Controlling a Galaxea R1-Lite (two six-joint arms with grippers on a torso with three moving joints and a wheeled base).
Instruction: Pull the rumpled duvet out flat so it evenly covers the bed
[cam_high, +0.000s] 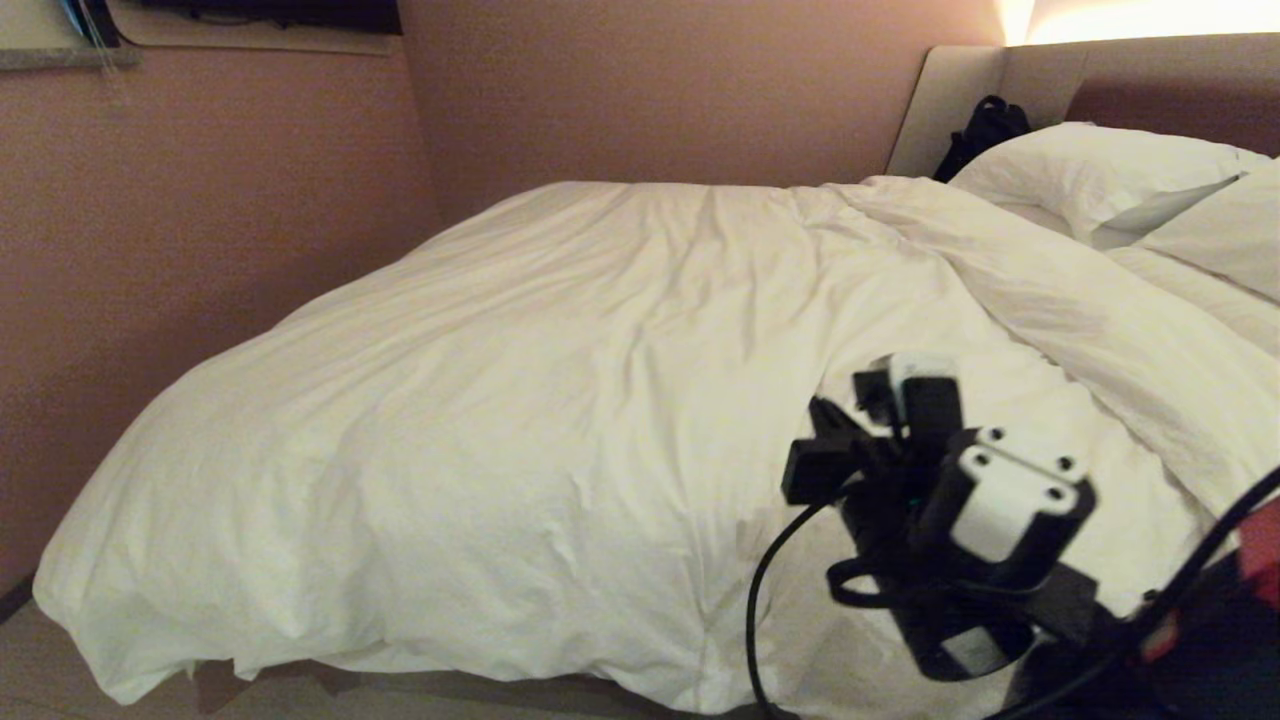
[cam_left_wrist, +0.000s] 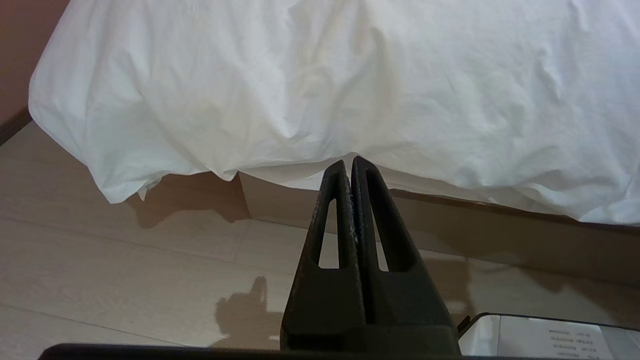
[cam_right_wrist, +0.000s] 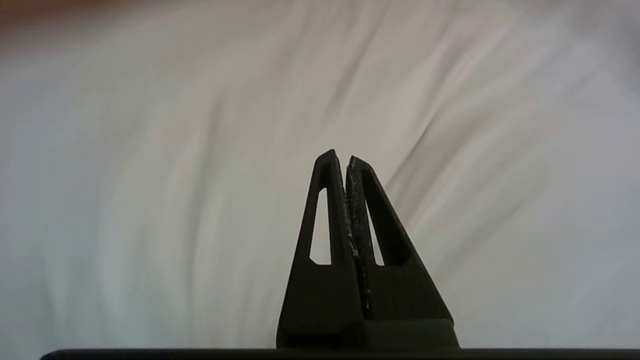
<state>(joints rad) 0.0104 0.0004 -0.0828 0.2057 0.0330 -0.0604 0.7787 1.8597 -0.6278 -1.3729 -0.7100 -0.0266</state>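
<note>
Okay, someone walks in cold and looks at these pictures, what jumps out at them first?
First, the big white duvet spread over most of the bed, its near edge hanging toward the floor and a rumpled ridge running up toward the pillows at the headboard. Next, the right gripper, shut and empty, above the duvet's near right part. The left gripper hangs shut down by the bed's base.

Duvet (cam_high: 560, 400) over the bed (cam_left_wrist: 450, 220), pillows (cam_high: 1090, 170) at its right end, perhaps partly beneath.
</note>
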